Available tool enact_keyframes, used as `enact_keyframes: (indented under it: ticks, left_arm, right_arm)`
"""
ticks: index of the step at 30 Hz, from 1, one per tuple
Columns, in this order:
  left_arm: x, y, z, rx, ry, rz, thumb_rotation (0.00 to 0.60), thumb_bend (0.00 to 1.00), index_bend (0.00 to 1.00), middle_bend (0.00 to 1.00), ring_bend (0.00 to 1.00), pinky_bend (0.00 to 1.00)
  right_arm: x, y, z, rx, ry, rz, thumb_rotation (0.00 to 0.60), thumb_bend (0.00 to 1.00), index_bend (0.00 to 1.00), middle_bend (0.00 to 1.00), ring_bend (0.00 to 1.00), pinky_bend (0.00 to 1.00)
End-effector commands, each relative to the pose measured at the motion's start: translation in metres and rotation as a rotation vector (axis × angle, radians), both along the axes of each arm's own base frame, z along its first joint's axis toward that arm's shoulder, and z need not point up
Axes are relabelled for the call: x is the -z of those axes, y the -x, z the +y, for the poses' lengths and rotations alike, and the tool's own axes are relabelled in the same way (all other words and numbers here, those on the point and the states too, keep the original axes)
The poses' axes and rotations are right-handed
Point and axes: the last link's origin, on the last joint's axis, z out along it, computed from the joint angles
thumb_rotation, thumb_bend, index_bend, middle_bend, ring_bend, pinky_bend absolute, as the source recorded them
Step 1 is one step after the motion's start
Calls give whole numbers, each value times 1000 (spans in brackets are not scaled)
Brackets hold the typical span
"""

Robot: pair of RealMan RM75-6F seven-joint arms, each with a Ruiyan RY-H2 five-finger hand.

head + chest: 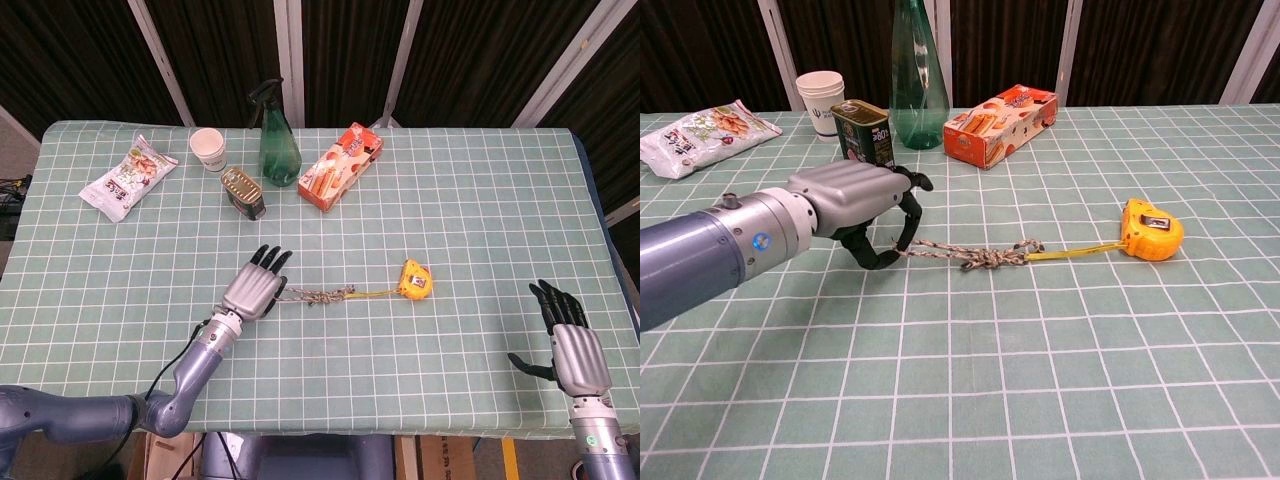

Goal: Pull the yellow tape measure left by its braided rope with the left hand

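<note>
The left hand [855, 200] sits left of centre in the chest view, fingers curled down, with the near end of the braided rope [965, 254] pinched between a black fingertip and the thumb; it is grasping that rope and nothing else. In the head view the same left hand [255, 288] lies low and left of the middle, palm down. The rope runs rightward along the cloth, knotted midway, and joins a thin yellow strap that leads to the one yellow tape measure [1150, 229], which rests on the table [1060, 380] right of centre; in the head view the tape measure [416, 279] is just right of the middle. The right hand [574, 342] is at the lower right corner of the head view, fingers spread and straight, holding nothing, well apart from the tape measure.

Across the upper left of the frame stand one green spray bottle [278, 135], one paper cup [208, 149], one tin can [243, 192], one orange snack box [340, 166] and one snack bag [128, 177].
</note>
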Motion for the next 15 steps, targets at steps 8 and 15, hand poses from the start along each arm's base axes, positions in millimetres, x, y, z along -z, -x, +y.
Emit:
enact_keyframes:
  ticks: [8, 15]
  left_arm:
    - [-51, 16, -4, -1, -101, -65, 600, 545, 593, 51, 0, 66]
    - [-95, 51, -8, -46, -188, -73, 600, 544, 594, 52, 0, 65]
  right_arm:
    - [0, 0, 0, 0, 3, 6, 600, 167, 0, 0, 0, 0]
    - [0, 0, 0, -7, 8, 18, 600, 168, 0, 0, 0, 0]
